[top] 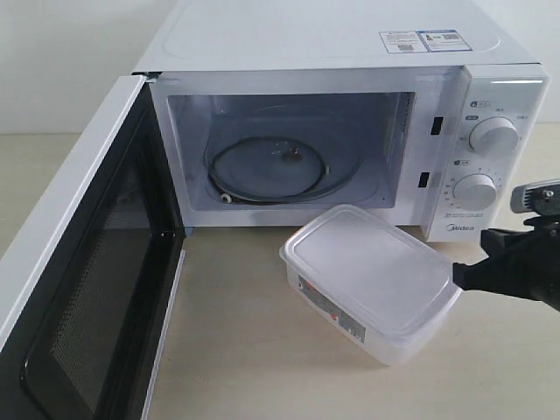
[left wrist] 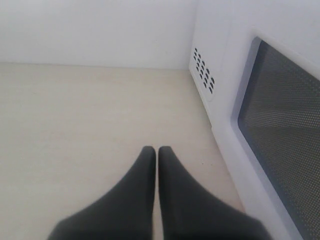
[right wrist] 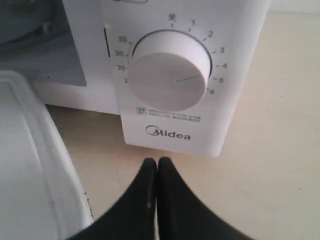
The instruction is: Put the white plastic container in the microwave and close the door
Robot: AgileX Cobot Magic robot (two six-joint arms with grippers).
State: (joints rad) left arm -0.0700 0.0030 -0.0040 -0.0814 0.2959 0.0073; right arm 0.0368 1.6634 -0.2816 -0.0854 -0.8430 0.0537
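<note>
The microwave stands at the far side of the table with its door swung fully open toward the near left, leaving the turntable bare. The container sits lidded on the table just in front of the opening, toward its right end and turned at an angle. The right gripper is at the container's right corner with its fingers pressed together; whether it touches the box cannot be told. The left gripper, fingers also pressed together, hovers over the table on the outer side of the door. With the fingers together there is no grasp, so a shove from the right would probably spin the skewed box or jam it against the cavity's front lip. A narrow pinch on the smooth lid rim could slip. If the left arm swings the door early, it would strike the container or the right arm.
</note>
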